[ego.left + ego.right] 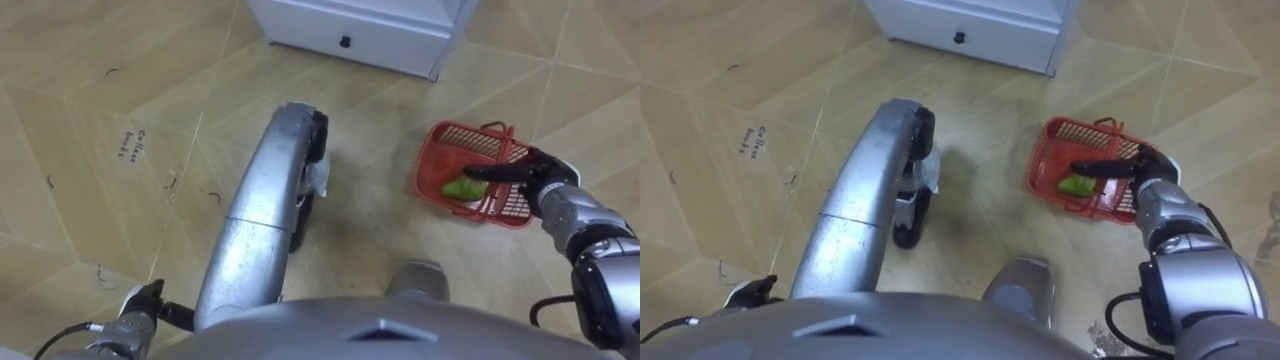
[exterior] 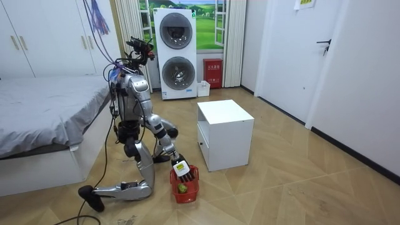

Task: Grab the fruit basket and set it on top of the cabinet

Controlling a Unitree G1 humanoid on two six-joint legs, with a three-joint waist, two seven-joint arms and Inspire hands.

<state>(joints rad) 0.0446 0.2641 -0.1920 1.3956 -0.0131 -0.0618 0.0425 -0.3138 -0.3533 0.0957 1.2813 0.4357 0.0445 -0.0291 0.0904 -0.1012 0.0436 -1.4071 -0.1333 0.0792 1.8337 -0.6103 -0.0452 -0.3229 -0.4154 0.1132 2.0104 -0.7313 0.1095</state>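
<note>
fruit basket [image 1: 432, 178], red with a green fruit [image 1: 462, 187] inside, sits on the wood floor [image 1: 100, 60] to the robot's right, with the white cabinet [image 1: 350, 30] farther off. the robot kneels on the floor beside the basket. its right hand [image 1: 532, 176] stretches over the basket's open top with fingers straight, gripping nothing; whether they pass under the raised handle [image 1: 497, 128] cannot be told. the left hand [image 1: 140, 305] hangs low at the near left, and it is open. the step in hand looks like closing on the handle. to do it well, the fingers should slip under the handle's middle and curl fully round it before any lift. the lift should then go straight up, so the basket hangs level and the fruit stays inside.
</note>
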